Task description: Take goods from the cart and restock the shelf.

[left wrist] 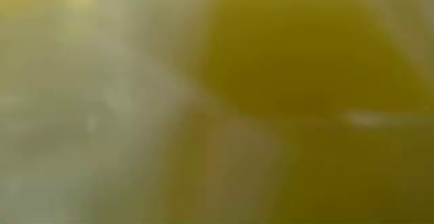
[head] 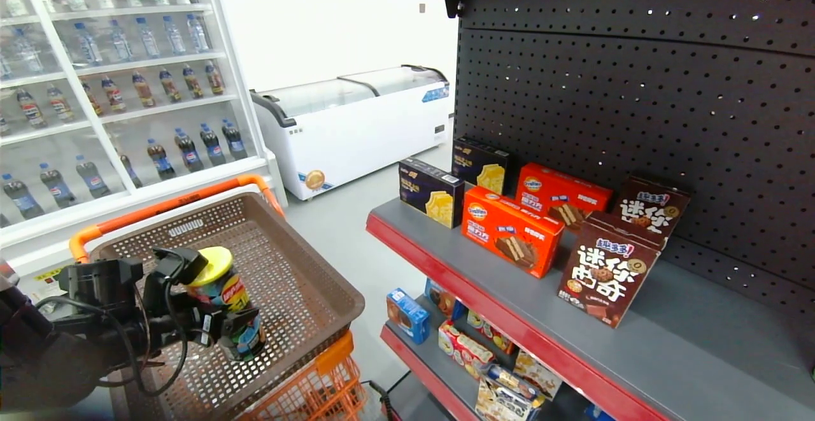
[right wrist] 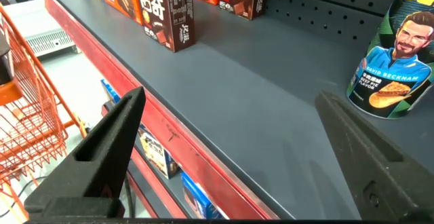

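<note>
A tall snack can point(head: 228, 297) with a yellow lid stands in the brown cart basket point(head: 318, 262) at the lower left of the head view. My left gripper point(head: 207, 303) is closing around it, with black fingers on both sides of its body. Close yellow blur covers the left wrist view. My right gripper point(right wrist: 230, 102) is open over the grey shelf board point(right wrist: 258, 95), nothing between its fingers. A second can point(right wrist: 392, 61), blue and green with a printed figure, stands upright on the shelf near the pegboard back.
Boxes stand in rows on the shelf: dark blue point(head: 432, 192), orange point(head: 511, 230) and brown point(head: 606, 274). Bare board lies to their right. A lower shelf point(head: 446, 344) holds more packs. A drinks fridge point(head: 114, 90) and a chest freezer point(head: 356, 121) stand behind the cart.
</note>
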